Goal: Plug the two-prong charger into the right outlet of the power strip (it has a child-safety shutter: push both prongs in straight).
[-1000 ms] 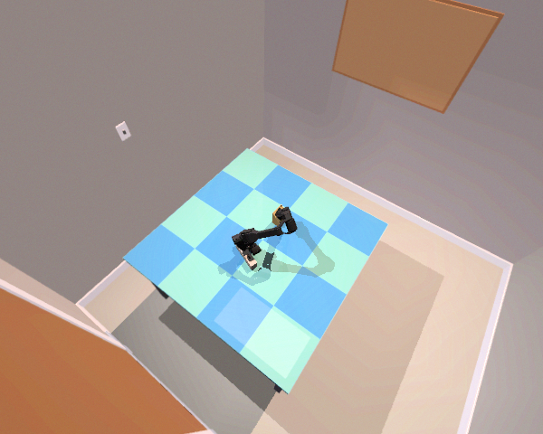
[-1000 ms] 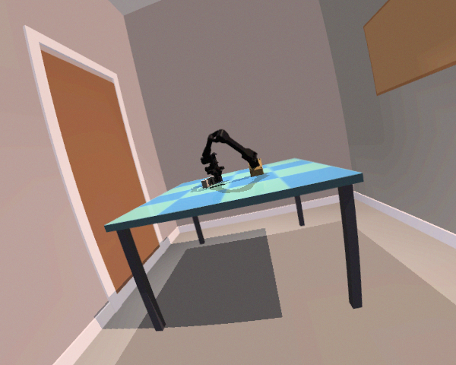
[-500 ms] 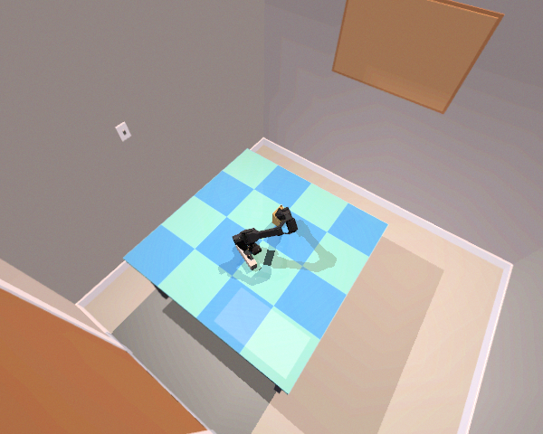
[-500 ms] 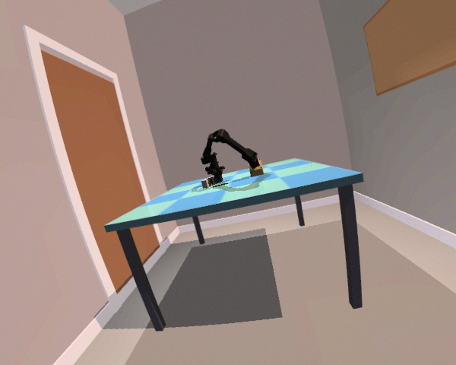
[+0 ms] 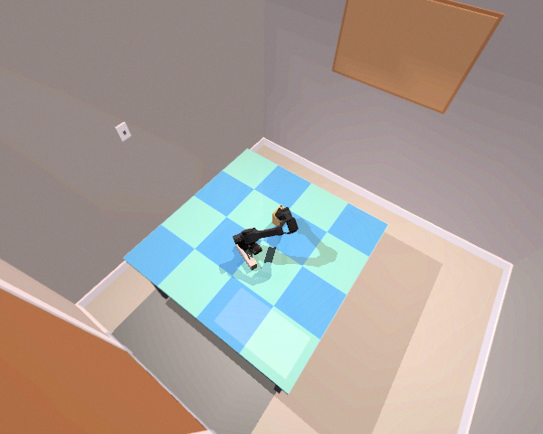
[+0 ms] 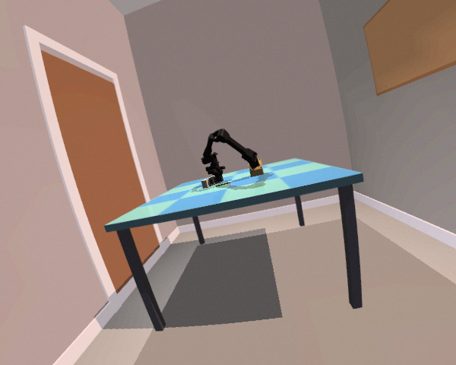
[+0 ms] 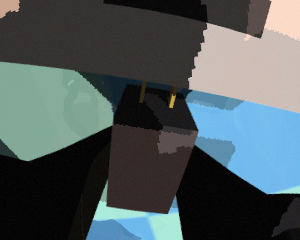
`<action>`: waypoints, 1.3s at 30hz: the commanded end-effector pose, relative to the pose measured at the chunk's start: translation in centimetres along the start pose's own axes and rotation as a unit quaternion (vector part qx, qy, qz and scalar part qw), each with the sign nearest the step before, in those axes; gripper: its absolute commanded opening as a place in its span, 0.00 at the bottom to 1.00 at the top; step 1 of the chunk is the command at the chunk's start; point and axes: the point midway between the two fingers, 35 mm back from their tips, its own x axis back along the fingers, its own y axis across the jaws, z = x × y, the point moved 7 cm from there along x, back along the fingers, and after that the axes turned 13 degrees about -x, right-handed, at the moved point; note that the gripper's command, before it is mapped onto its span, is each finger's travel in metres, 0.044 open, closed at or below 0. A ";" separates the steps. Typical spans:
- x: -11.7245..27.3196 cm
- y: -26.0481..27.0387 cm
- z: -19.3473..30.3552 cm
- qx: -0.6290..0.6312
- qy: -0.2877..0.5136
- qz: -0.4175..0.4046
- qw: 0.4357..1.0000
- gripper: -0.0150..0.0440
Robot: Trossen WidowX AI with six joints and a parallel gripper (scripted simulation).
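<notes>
- Black parallel-jaw gripper [image 5: 256,250] [image 6: 219,179] [image 7: 146,139]: closed on the dark brown-grey, block-shaped charger [image 7: 147,169].
- Charger sits between both black fingers, one on each side.
- Two thin gold prongs [image 7: 172,99] stick out of its far face, toward the long pale power strip [image 5: 247,258] [image 6: 205,183] [image 7: 240,65]; bare metal still visible, so not fully in. Can't tell if tips touch the strip.
- Wrist view only: prongs and charger body clear. Outlet slots can't be made out.
- Top view: strip's whole run along the blue-and-green checkered table [image 5: 309,303] [image 6: 318,176], gripper beside it.
- Exterior view: black arm [image 5: 264,233] [image 6: 235,145] arching high, gripper low by the strip; charger too small to pick out.
</notes>
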 end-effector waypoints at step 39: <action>0.1 -0.2 0.9 0.000 -0.001 -0.001 1.000 0.25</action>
